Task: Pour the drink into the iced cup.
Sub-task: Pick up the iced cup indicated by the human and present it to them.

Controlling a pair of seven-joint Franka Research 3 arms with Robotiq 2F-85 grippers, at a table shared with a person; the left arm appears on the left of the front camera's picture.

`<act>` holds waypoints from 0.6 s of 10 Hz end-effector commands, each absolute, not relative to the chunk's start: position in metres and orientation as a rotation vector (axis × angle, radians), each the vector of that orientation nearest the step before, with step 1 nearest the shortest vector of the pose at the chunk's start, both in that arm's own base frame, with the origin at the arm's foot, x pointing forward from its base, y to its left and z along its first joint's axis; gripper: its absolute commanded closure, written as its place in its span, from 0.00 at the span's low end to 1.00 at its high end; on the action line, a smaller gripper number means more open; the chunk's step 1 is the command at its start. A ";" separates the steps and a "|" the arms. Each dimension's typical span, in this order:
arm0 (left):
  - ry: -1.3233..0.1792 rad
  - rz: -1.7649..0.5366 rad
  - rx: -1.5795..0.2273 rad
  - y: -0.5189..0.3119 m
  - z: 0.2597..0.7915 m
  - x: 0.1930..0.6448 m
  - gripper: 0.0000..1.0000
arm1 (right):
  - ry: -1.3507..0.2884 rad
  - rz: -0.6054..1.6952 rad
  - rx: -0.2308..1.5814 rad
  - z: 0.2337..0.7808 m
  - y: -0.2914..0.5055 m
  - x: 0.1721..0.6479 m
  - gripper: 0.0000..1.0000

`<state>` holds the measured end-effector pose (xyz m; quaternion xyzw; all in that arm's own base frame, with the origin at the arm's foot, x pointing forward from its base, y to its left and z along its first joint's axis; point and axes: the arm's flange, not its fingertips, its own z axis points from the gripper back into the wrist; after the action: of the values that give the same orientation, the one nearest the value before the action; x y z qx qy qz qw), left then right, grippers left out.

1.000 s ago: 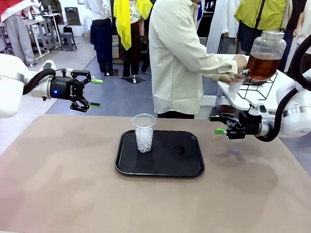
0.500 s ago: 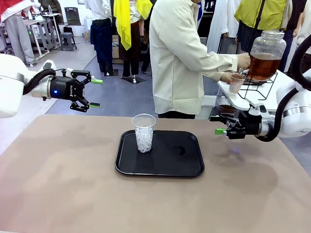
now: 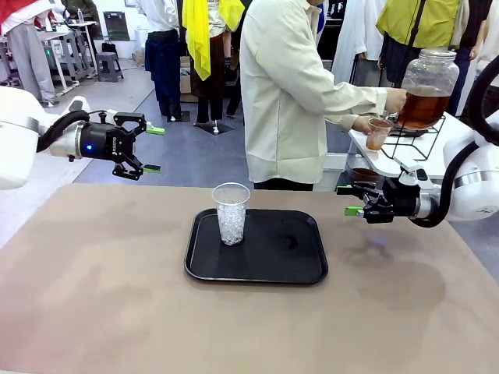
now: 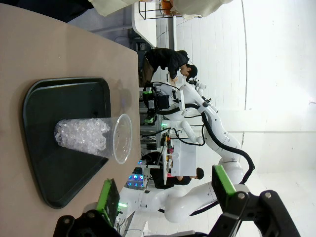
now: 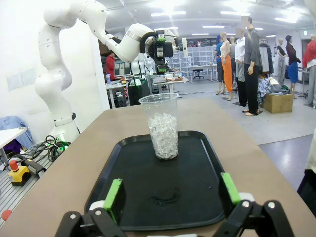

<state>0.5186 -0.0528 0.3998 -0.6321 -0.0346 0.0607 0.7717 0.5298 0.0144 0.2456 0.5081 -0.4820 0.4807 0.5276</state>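
A wide brown table top [image 3: 93, 312] is seen nearest, and a black rectangular plastic tray [image 3: 273, 269] is laid flat on its middle. On the tray, toward its 10 o'clock corner, a clear ribbed plastic cup [image 3: 231, 214] is stood upright and is filled roughly two-thirds with ice (no liquid can be made out in it). A small smear [image 3: 290, 241] is seen on the tray's floor at about 4 o'clock from the cup.

The left gripper [image 3: 153, 149] is held in the air at about 10 o'clock from the cup, well apart from it. Its green-padded fingers are spread wide with nothing between them. The right gripper [image 3: 348, 200] is held at about 3 o'clock from the cup, just past the tray's right edge, and is pointed toward the tray. In the right wrist view its fingers are seen set wide apart and empty, with the iced cup [image 5: 161, 126] framed at 12 o'clock between them.

Beyond the table, a person in a pale long-sleeved shirt [image 3: 284, 93] is turned toward 3 o'clock. A small clear cup [image 3: 379, 133], partly filled with the translucent amber-brown drink [image 3: 377, 142], is held in one hand [image 3: 361, 123] against the lower front of a big round clear glass jar [image 3: 429, 74]. The other hand [image 3: 394, 100] is laid on the jar's side. The jar's lower half is filled with more of the drink. The jar is raised on a black wire stand [image 3: 417, 140] on a white side table [image 3: 374, 156], at about 2 o'clock from the tray.
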 end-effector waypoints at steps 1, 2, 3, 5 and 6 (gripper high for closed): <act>-0.072 0.142 -1.369 -0.052 0.402 0.518 0.00 | -1.152 1.153 1.216 0.247 0.017 0.530 0.00; -0.072 0.142 -1.369 -0.052 0.402 0.518 0.00 | -1.152 1.153 1.216 0.247 0.017 0.530 0.00; -0.072 0.142 -1.369 -0.052 0.402 0.518 0.00 | -1.152 1.153 1.216 0.247 0.017 0.530 0.00; -0.072 0.142 -1.369 -0.052 0.402 0.518 0.00 | -1.152 1.153 1.216 0.247 0.017 0.530 0.00; -0.072 0.142 -1.369 -0.052 0.402 0.518 0.00 | -1.152 1.153 1.216 0.247 0.017 0.530 0.00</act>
<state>0.5186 -0.0528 0.3998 -0.6321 -0.0346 0.0607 0.7717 0.5298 0.0144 0.2456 0.5081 -0.4820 0.4807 0.5276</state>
